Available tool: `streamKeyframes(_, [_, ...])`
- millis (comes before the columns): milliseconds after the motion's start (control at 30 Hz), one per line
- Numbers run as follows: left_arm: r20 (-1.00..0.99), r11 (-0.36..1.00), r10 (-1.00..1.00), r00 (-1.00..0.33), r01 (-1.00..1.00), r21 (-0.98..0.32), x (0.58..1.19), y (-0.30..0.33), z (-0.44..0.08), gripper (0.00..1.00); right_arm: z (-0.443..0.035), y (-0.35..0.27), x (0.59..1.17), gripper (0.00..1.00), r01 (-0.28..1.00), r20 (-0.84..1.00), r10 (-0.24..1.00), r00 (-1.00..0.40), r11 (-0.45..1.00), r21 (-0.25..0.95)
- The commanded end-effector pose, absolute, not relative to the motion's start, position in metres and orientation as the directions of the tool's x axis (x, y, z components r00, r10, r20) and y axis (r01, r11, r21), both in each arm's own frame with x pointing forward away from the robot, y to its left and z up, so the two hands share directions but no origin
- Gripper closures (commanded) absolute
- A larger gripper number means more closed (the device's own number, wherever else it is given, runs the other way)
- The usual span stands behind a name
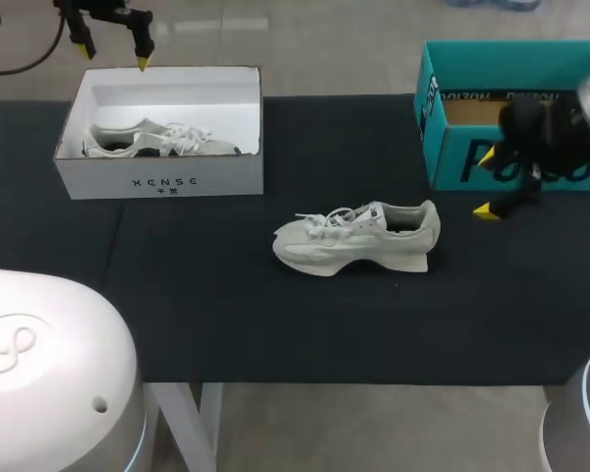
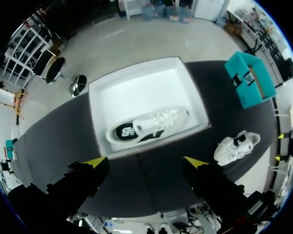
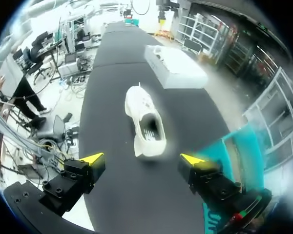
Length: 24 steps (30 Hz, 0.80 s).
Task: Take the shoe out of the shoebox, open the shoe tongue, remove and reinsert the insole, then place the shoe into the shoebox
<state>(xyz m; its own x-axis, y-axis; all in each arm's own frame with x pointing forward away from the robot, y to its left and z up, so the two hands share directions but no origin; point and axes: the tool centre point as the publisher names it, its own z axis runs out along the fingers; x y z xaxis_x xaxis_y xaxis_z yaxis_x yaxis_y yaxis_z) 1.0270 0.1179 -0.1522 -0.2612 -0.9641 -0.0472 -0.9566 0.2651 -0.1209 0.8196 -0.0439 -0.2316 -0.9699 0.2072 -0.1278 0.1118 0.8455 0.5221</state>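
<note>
Yellow-tipped and spread wide, my right gripper (image 3: 141, 158) hangs empty over the black-covered table (image 3: 136, 197), just behind the heel of the white lace-up sneaker (image 3: 146, 122). That sneaker stands upright on its sole near the table's middle, out of the box, its toe pointing toward my left side, well apart from the white open cardboard shoebox (image 1: 162, 182). A second white sneaker (image 1: 157, 141) lies inside that shoebox. My left gripper (image 2: 145, 161) hovers above the shoebox's far edge, fingers likewise apart and gripping nothing. A teal cardboard box (image 1: 452, 147) sits at the table's far right, close beside my right gripper.
</note>
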Motion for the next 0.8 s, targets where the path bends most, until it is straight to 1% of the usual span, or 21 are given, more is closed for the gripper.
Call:
streamKeyframes(33, [-0.053,0.266,-0.964,-0.262,-0.956,-0.12,1.025,0.117,-0.153,0.0,-0.24,-0.046,0.83,0.0,-0.232,-0.234,-0.148,-0.961,0.893,0.385])
streamKeyframes(100, [-0.054,0.266,-0.964,-0.262,-0.957,-0.118,1.025,0.116,-0.153,0.0,-0.244,-0.046,0.832,0.0,-0.232,-0.29,-0.137,-0.947,0.918,0.321])
streamKeyframes(133, [-0.055,0.266,-0.964,-0.262,-0.957,-0.117,1.025,0.116,-0.153,0.0,-0.246,-0.045,0.833,0.0,-0.205,-0.32,-0.108,-0.941,0.936,0.287])
streamKeyframes(200, [-0.055,0.267,-0.963,-0.262,-0.957,-0.116,1.025,0.115,-0.153,0.0,-0.25,-0.045,0.835,0.0,-0.142,-0.35,-0.043,-0.936,0.954,0.265])
streamKeyframes(233, [-0.056,0.268,-0.963,-0.263,-0.956,-0.116,1.025,0.115,-0.153,0.0,-0.253,-0.046,0.838,0.0,-0.077,-0.345,0.022,-0.938,0.96,0.271])
streamKeyframes(333, [-0.057,0.271,-0.962,-0.266,-0.956,-0.114,1.025,0.113,-0.153,0.0,-0.264,-0.045,0.839,0.0,-0.004,-0.312,0.087,-0.946,0.96,0.279])
streamKeyframes(400, [-0.059,0.273,-0.962,-0.268,-0.955,-0.112,1.024,0.112,-0.153,0.0,-0.271,-0.044,0.84,0.0,0.017,-0.289,0.111,-0.951,0.951,0.31])
streamKeyframes(533, [-0.063,0.273,-0.961,-0.268,-0.956,-0.108,1.024,0.112,-0.153,0.0,-0.285,-0.039,0.84,0.0,0.026,-0.223,0.108,-0.969,0.94,0.341])
streamKeyframes(600, [-0.063,0.273,-0.961,-0.268,-0.956,-0.108,1.024,0.112,-0.152,0.0,-0.292,-0.037,0.84,0.0,0.026,-0.211,0.095,-0.973,0.951,0.31])
streamKeyframes(800, [-0.056,0.274,-0.962,-0.269,-0.954,-0.123,1.023,0.112,-0.149,0.0,-0.292,-0.037,0.84,0.0,0.026,-0.211,0.095,-0.973,0.951,0.31])
